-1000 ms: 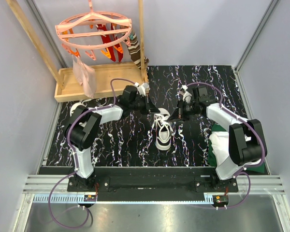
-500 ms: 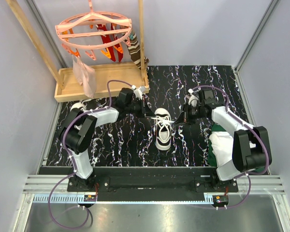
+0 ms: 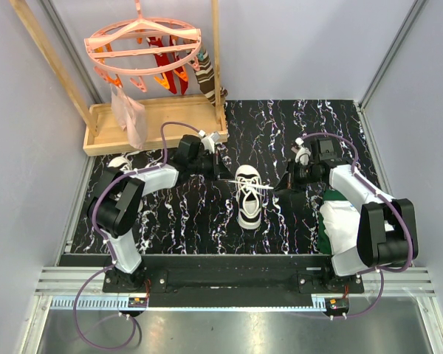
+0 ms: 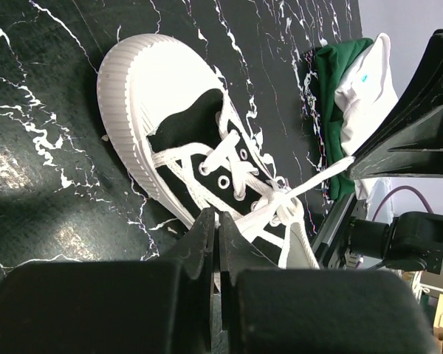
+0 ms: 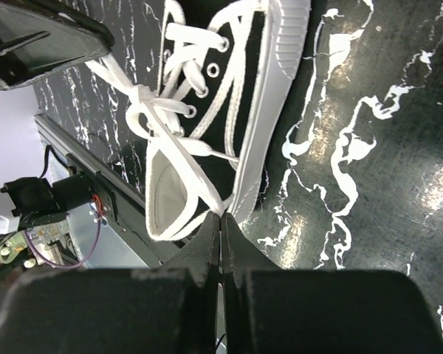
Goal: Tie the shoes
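One black sneaker (image 3: 249, 210) with a white toe cap lies mid-table, toe towards the back. Its white laces (image 3: 254, 189) cross in a knot over the tongue. My left gripper (image 3: 225, 174) is just left of the shoe, shut on a lace end. My right gripper (image 3: 280, 189) is just right of it, shut on the other lace. In the left wrist view my gripper (image 4: 215, 218) pinches lace beside the shoe (image 4: 181, 133), with the knot (image 4: 284, 209) close by. In the right wrist view my gripper (image 5: 221, 220) pinches a lace strand beside the shoe's sole (image 5: 262, 125). The second shoe (image 3: 119, 163) lies far left, partly behind my left arm.
A folded white-and-green cloth (image 3: 337, 218) lies under my right arm and also shows in the left wrist view (image 4: 363, 81). A wooden tray (image 3: 166, 118) stands at the back left under a pink hanger (image 3: 144, 43) with a striped sock (image 3: 207, 77).
Both grippers have moved outward from the shoe, left to the left and right to the right, drawing the laces out to each side. The shoe has stayed in place.
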Robot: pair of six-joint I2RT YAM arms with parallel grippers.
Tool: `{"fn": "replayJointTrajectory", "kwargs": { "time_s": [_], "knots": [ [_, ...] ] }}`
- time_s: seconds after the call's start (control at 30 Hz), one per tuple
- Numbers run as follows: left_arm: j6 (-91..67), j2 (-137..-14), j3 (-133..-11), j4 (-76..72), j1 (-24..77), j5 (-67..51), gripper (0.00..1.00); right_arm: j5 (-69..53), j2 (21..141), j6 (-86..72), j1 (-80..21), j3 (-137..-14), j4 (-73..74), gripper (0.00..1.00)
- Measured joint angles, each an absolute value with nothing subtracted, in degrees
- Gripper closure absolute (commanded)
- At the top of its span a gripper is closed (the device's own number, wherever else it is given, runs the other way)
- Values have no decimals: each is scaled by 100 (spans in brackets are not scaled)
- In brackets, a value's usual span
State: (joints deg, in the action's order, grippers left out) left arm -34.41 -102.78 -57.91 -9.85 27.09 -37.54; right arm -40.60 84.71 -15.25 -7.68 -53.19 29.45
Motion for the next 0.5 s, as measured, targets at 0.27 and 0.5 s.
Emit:
{"fn": "replayJointTrajectory", "kwargs": {
  "time_s": [0.27,0.5],
  "knots": [
    [-3345,-10278,-5769,-943,2661,-3752,100,-3951,8512,-1411,-655,-5288,2991,100],
    [-3306,-10280,-5760,-895,2622,-3750,100,-3944,8565,-1358,-580,-5277,2998,100]
  ]
}}
